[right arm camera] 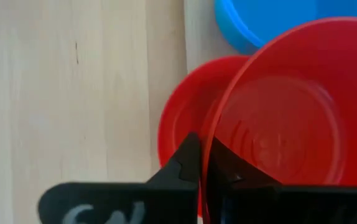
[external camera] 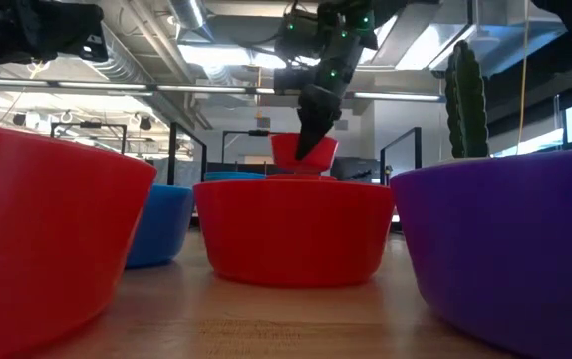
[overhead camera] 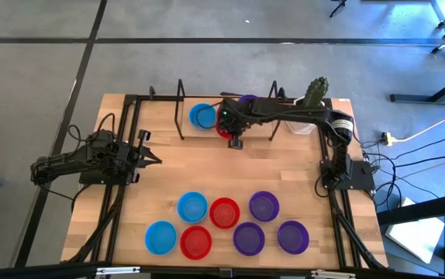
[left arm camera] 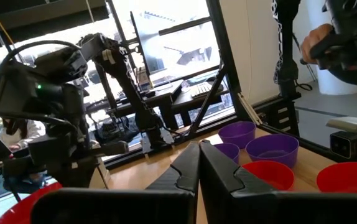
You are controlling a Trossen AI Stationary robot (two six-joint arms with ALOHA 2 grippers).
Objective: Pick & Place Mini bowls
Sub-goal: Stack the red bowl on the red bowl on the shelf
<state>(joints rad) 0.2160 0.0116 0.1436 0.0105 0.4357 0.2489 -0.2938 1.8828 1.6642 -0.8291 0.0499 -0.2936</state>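
- Red mini bowl (right arm camera: 290,124) is pinched by its rim in the right gripper (right arm camera: 202,163), fingers pressed together on the thin wall; in the low view it hangs tilted, clear of the table.
- It sits at the far side of the wooden table (overhead camera: 168,167), between the black rack posts (overhead camera: 180,108), directly over a second red bowl (right arm camera: 181,124) and just beside a blue bowl (right arm camera: 259,22).
- A purple bowl (overhead camera: 247,101) peeks out behind the right arm; the cactus in its white pot (overhead camera: 313,97) is close on the right.
- Seven more bowls lie in a loose cluster at the near edge: two blue, two red, three purple (overhead camera: 263,206).
- Left gripper (left arm camera: 199,163) waits at the left edge, fingers pressed together and empty.
- Judgement: this looks like the carry or set-down phase; I can't tell which way it's headed.
- To do it well: level the bowl before lowering, since a tilted rim grip could catch the red one below.
- Keep the wrist off the rack posts and the cactus.
- Release only once the base is seated, then retreat straight up.
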